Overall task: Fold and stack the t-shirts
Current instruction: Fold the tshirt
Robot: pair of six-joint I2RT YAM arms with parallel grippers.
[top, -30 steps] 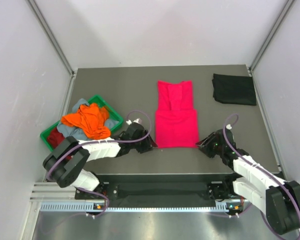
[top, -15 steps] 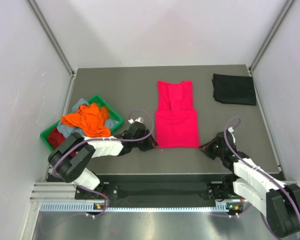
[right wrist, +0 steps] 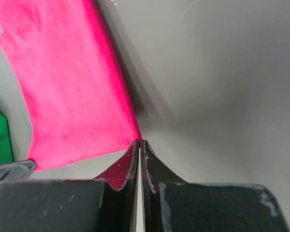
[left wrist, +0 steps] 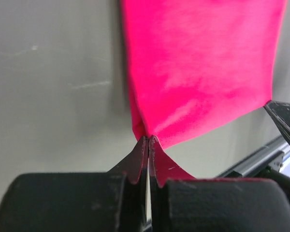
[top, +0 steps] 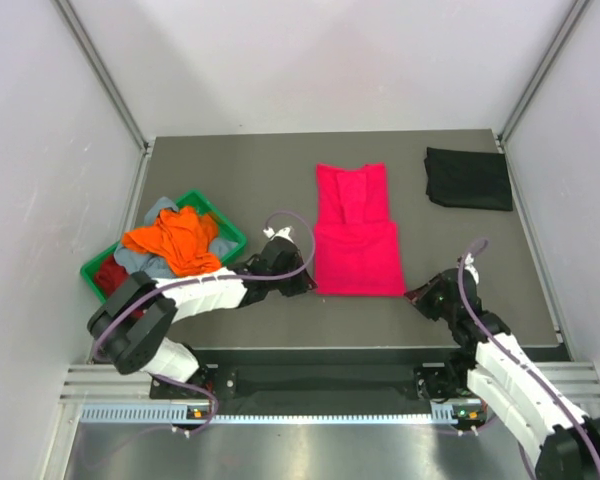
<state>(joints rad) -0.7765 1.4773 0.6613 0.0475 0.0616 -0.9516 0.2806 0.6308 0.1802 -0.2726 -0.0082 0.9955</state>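
Observation:
The bright pink-red t-shirt (top: 355, 240) lies lengthwise at mid-table, its top part folded narrower. My left gripper (top: 307, 285) is shut on its near left hem corner; in the left wrist view the cloth (left wrist: 198, 63) rises to a peak at the closed tips (left wrist: 149, 139). My right gripper (top: 412, 294) is shut on the near right corner, and in the right wrist view the cloth (right wrist: 67, 87) meets the closed tips (right wrist: 139, 141). A folded black t-shirt (top: 468, 178) lies at the back right. An orange t-shirt (top: 175, 240) tops grey-blue and dark red ones in the tray.
The green plastic tray (top: 232, 236) sits at the left edge of the table, close to my left arm. Grey walls enclose the table on three sides. The table's near edge and a metal rail (top: 280, 410) run on the near side of both grippers.
Both grippers have gone from open to shut on the pink shirt's near corners. The right gripper has drawn slightly to the right, and the hem now stretches between the two.

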